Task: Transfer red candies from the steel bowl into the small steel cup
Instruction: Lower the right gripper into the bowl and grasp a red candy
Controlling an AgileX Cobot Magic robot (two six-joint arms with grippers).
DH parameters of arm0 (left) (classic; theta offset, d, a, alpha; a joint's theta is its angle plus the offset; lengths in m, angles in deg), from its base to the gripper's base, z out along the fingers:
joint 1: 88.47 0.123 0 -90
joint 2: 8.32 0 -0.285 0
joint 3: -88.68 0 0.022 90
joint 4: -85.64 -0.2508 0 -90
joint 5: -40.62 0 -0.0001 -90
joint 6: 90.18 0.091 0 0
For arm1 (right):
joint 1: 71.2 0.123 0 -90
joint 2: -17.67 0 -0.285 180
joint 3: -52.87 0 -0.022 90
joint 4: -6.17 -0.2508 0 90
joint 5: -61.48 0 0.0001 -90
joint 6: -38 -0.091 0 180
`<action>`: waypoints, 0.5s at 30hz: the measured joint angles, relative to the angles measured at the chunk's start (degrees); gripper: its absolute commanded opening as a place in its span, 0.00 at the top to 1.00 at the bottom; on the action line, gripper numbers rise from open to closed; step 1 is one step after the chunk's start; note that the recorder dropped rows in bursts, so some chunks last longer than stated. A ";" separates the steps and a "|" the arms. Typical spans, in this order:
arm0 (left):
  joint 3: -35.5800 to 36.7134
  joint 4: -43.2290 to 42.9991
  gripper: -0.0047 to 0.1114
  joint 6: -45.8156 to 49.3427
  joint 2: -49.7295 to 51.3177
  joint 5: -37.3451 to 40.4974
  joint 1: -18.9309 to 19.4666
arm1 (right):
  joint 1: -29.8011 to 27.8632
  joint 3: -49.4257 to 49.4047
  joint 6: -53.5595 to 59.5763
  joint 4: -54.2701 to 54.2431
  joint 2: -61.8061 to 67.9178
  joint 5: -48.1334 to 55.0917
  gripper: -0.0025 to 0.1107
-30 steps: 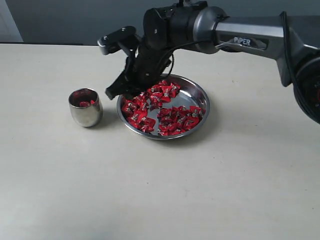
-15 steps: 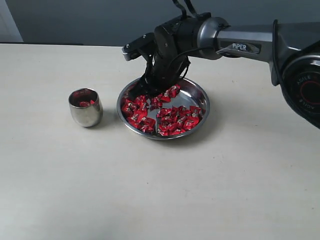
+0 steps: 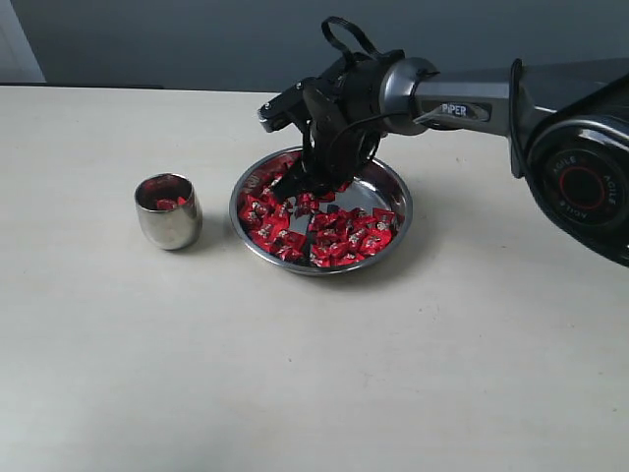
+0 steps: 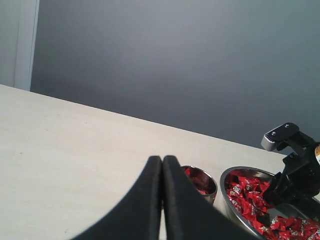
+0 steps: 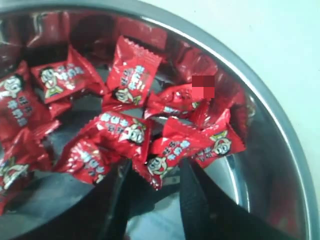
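The steel bowl (image 3: 399,210) sits mid-table, holding many red candies (image 3: 344,234). My right gripper (image 3: 296,185) reaches down inside its left half, among the candies. In the right wrist view this gripper (image 5: 152,172) is open, its dark fingers (image 5: 194,200) low over the bowl floor, with the corner of one red candy (image 5: 167,152) lying between the tips. The small steel cup (image 3: 168,210) stands left of the bowl with a few red candies inside. My left gripper (image 4: 162,160) is shut and empty, hanging off to the side, with the cup (image 4: 201,180) and bowl (image 4: 226,184) beyond it.
The pale tabletop (image 3: 295,374) stretches around the bowl and cup. A dark grey wall (image 3: 147,39) runs behind the table's far edge. The right arm's body (image 3: 472,93) spans from the right side over the bowl's back rim.
My right gripper has moved right from the bowl's left rim, farther from the cup, and dropped into the bowl among the candies. Cup and bowl have not moved.
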 measured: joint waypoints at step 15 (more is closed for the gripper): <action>0.00 0.00 0.96 0.00 0.00 0.00 0.00 | -0.37 0.00 -0.52 -1.60 1.49 -3.09 0.69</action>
